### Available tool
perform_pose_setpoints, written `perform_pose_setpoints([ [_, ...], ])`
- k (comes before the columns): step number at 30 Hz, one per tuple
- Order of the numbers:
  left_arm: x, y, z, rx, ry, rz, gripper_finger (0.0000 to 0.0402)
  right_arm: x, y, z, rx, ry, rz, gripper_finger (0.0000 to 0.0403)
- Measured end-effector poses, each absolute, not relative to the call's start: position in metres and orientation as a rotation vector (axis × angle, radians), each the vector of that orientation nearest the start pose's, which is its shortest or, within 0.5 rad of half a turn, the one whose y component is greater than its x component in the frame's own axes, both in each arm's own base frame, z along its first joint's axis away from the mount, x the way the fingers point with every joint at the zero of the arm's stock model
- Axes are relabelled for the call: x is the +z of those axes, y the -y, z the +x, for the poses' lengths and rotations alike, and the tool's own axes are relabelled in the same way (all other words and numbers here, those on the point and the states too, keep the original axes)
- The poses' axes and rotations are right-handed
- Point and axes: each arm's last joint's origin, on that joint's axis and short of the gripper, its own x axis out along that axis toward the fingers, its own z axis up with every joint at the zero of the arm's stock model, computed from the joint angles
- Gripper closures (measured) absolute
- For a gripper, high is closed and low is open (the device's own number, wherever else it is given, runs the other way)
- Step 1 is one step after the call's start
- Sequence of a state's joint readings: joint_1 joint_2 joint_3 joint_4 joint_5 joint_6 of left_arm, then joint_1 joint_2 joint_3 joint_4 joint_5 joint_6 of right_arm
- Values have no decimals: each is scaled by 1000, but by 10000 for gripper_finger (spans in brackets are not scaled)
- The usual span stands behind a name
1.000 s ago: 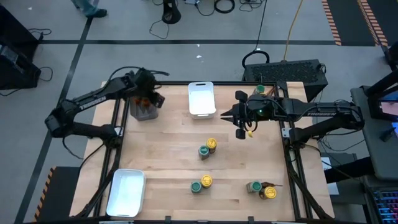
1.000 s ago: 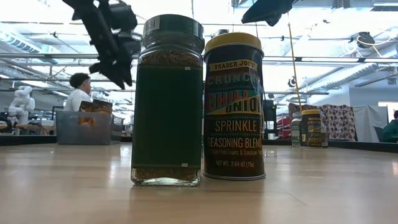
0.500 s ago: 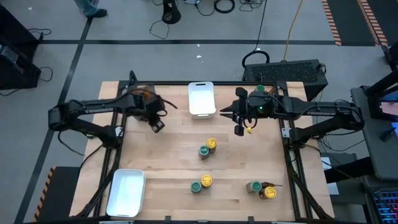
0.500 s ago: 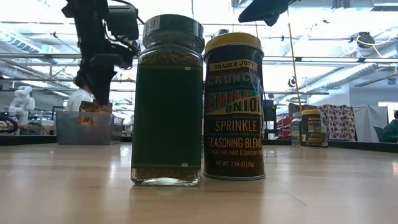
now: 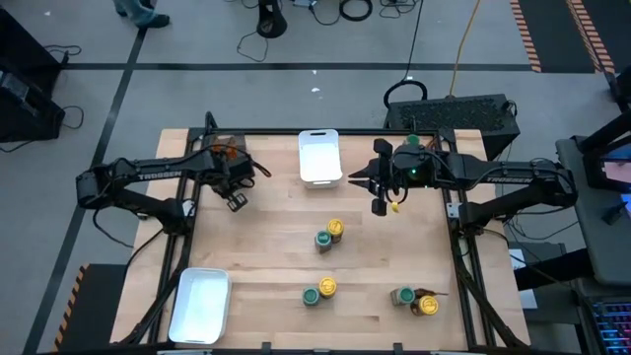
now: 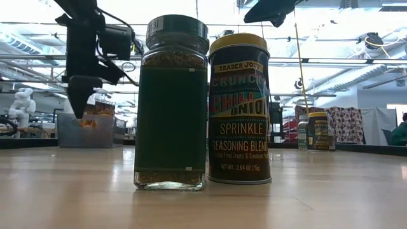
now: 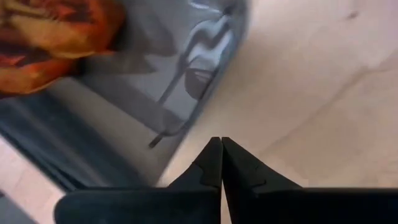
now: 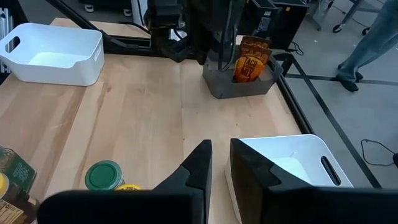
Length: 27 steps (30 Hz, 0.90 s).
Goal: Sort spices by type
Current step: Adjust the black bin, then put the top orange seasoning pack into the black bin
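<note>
The spices stand in pairs on the table: a green-lidded jar (image 5: 322, 240) beside a yellow-lidded tin (image 5: 336, 229), one pair (image 5: 318, 290) at the near middle, another (image 5: 414, 300) at the near right. The low view shows the nearest green-lidded jar (image 6: 172, 102) and yellow-lidded tin (image 6: 240, 108) upright on their bases. My left gripper (image 5: 235, 200) (image 7: 221, 142) is shut on nothing, pointing down just beside the dark clear-sided bin (image 5: 225, 160). My right gripper (image 5: 380, 192) (image 8: 221, 146) hovers at the far right, slightly open with nothing between its fingers.
The bin (image 8: 242, 78) at the far left holds orange packets (image 7: 43, 31). One white tray (image 5: 319, 156) sits at the far middle, another (image 5: 201, 304) at the near left corner. Bare wood lies between the bin and the jars. A person shows beyond the table in the low view.
My left gripper has come away from over the bin toward the table's near edge and gone down. It has tipped from slanting to pointing almost straight down, and its fingers have shut on nothing. The jars and my right arm have kept still.
</note>
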State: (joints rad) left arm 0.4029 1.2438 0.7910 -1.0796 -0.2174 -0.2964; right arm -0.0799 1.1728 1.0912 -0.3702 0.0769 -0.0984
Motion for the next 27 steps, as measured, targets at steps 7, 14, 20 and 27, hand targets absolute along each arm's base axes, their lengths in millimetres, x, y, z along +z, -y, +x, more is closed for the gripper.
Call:
perform_pose_setpoints([
  [7,205,-89,159,810,-1509,-341,398,344,22,253,-132,-460,-96,362],
  [14,205,-102,151,875,-1516,-363,399,344,22,253,-132,-461,-95,362],
  [20,206,-102,143,904,-1583,-356,399,343,22,252,-128,-474,-96,362],
  [27,226,-98,151,874,-1474,-340,400,342,22,251,-127,-491,-92,362],
])
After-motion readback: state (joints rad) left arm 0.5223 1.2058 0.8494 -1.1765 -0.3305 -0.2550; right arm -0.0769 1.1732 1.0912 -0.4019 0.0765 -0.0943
